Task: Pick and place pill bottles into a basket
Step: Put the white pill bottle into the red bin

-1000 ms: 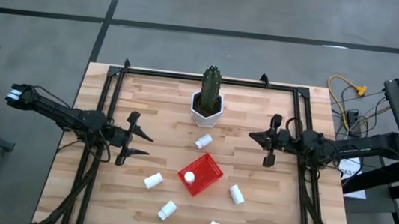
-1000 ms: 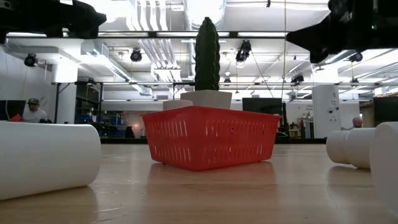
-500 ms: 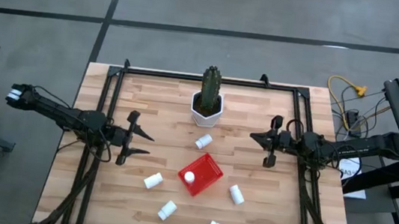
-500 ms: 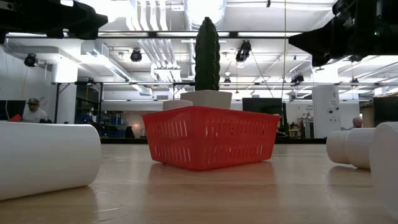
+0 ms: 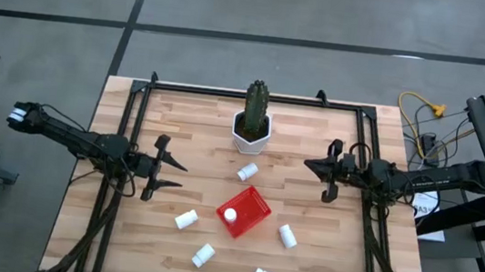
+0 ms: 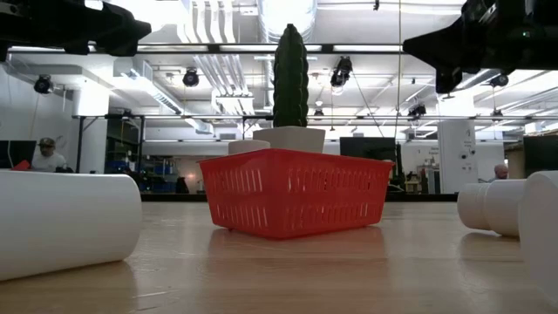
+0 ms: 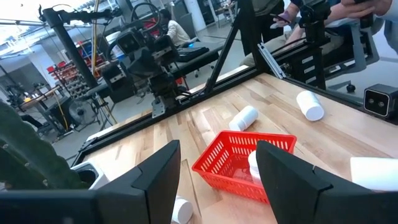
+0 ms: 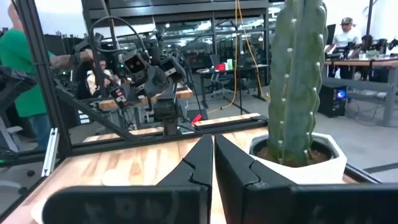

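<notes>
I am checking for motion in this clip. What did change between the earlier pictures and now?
Almost nothing. The right hand shifted very slightly, holding nothing; the left hand did not move. One bottle remains in the basket, five others lie on the table, and the cactus is unmoved.

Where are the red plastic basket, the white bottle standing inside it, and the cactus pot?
Red plastic basket (image 5: 254, 207): high view, bare floor.
White bottle inside it (image 5: 230, 215): high view, cap.
White hexagonal cactus pot (image 5: 248, 139): high view, front wall.
</notes>
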Controlling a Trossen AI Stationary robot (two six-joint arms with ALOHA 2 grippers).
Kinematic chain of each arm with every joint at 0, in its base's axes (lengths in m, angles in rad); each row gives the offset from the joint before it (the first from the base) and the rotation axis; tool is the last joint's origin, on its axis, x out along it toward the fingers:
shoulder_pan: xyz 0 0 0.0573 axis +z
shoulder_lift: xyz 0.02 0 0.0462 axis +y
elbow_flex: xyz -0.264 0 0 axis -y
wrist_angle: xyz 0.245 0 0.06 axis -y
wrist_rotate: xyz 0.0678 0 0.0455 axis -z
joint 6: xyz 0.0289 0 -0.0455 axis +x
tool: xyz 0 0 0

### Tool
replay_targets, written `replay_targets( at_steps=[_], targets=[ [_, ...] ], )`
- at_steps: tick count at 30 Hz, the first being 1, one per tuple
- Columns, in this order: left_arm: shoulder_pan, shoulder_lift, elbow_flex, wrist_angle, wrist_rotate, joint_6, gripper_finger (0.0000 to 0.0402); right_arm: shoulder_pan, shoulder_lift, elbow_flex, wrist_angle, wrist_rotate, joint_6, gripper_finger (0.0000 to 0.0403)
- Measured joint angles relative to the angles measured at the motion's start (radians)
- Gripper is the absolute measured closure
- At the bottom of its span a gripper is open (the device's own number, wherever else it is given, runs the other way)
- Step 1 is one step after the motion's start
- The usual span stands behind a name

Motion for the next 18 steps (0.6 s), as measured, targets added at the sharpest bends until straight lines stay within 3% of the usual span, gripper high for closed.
replay_targets(
  at_steps=[8, 18],
  targets=[
    [0.0, 0.018, -0.004, -0.002, 0.0, 0.001, 0.0208, 0.0, 0.0, 0.0, -0.062, 0.0, 0.015, 0.0394],
    [0.0, 0.158, -0.001, -0.001, 0.0, -0.006, 0.0208, 0.0, 0.0, 0.0, -0.083, 0.0, 0.023, 0.0394]
  ],
)
